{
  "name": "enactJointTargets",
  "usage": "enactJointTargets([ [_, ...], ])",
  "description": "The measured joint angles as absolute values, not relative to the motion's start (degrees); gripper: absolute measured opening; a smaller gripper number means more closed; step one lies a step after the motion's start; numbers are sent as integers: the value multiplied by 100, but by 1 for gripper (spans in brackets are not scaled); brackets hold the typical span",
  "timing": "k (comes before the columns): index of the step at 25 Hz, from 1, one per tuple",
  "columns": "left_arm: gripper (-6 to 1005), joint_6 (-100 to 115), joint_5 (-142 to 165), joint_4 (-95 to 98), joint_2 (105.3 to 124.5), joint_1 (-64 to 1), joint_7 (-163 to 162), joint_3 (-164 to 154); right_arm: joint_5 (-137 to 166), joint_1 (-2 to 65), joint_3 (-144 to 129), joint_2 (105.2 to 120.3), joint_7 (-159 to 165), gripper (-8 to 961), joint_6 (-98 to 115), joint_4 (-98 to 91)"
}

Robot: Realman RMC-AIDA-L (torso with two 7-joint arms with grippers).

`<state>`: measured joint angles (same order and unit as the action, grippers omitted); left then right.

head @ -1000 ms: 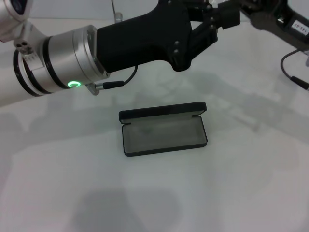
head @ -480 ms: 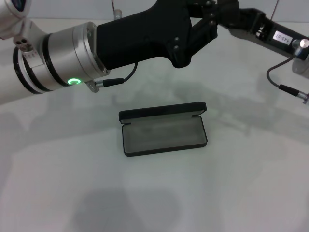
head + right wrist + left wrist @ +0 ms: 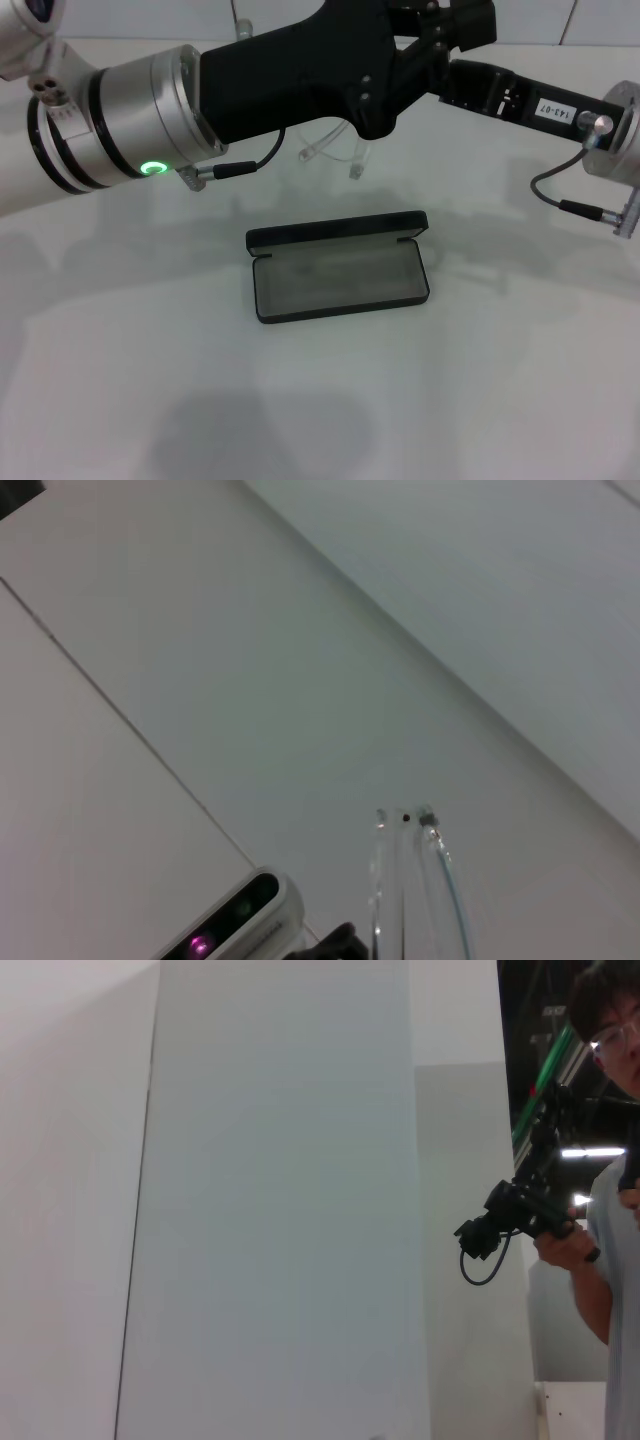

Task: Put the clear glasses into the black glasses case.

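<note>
The black glasses case (image 3: 340, 265) lies open at the middle of the white table (image 3: 150, 400), lid standing at its far side and grey lining bare. Above and behind it hang the clear glasses (image 3: 332, 143), their arm tips pointing down toward the table. They also show close up in the right wrist view as clear glasses (image 3: 412, 880). My right arm (image 3: 500, 92) reaches in from the right. Its gripper holds the glasses but is hidden behind my left hand. My left gripper (image 3: 440, 40) hovers high at the back, beyond the case.
A cable (image 3: 560, 195) loops under the right wrist. The left wrist view looks at a pale wall and a person (image 3: 605, 1210) holding a camera rig. A white device (image 3: 235, 925) with a pink light shows in the right wrist view.
The right arm has swung in and down from the upper right, toward the centre. The clear glasses have come into sight below the left hand. The left arm and case have stayed put.
</note>
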<state>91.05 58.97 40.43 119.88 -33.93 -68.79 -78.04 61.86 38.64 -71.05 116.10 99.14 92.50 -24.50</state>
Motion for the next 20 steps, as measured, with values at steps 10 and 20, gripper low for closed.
enactJointTargets([
  [10, 45, 9105, 5900, 4050, 11972, -3203, -6896, -7618, 5977, 3480, -6629, 11543, 10036, 57, 9227, -2456],
  [20, 45, 9105, 5959, 4096, 11937, -2773, -6907, -7269, 6017, 2821, -5507, 11531, 10265, 57, 8829, -3055],
])
